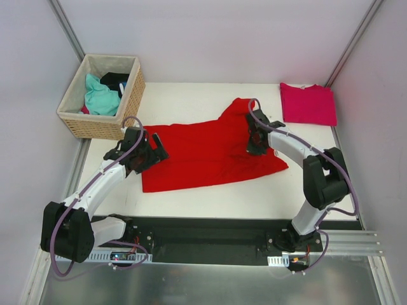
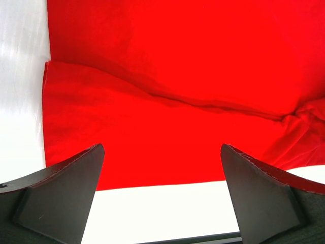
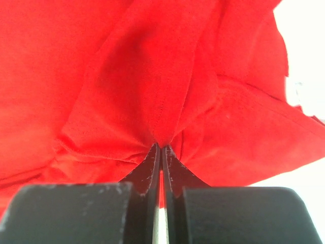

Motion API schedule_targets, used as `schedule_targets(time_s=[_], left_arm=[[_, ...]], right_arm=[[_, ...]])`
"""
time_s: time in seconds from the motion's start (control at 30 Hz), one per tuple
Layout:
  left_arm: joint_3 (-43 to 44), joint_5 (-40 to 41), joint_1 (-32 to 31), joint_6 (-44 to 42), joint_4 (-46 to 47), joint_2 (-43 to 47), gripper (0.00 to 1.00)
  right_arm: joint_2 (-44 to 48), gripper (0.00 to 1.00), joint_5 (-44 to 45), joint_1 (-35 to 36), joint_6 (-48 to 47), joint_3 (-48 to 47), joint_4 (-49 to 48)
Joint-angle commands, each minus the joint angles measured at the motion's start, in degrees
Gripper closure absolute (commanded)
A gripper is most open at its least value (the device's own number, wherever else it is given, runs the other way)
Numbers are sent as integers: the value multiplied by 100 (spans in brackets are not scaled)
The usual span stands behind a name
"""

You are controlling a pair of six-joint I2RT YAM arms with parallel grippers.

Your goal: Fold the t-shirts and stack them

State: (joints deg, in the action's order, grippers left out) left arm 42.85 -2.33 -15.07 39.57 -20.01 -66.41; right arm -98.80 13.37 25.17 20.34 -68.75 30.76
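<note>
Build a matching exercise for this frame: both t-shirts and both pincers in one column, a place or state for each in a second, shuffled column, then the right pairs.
Column one
1. red t-shirt
2. pink t-shirt
3. left pincer
4. right pincer

Column two
A. shut, pinching red cloth
B. folded flat at the far right corner of the table
C. open wide, holding nothing
D. spread across the middle of the table, bunched up at its right end

Pairs: 1-D, 2-B, 3-C, 4-A
</note>
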Motion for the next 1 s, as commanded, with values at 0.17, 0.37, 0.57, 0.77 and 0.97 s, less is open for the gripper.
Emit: schedule_targets(time_s=[0.17,0.37,0.57,0.77,0.97], left_arm=[[48,39,-57,-20,15,128,1],[22,66,-57,-29,15,173,1],[57,31,-57,-20,32,85,1],[74,83,-57,-37,32,76,1],[74,83,-57,-37,23,58,1]], right_arm=[[344,98,105,32,40,29,35],[177,76,44,41,14,-165,96],[46,68,17,111,14,-358,114],[-34,70,-1,164,40,-420,123],[-86,77,34,190,49,-481,132]])
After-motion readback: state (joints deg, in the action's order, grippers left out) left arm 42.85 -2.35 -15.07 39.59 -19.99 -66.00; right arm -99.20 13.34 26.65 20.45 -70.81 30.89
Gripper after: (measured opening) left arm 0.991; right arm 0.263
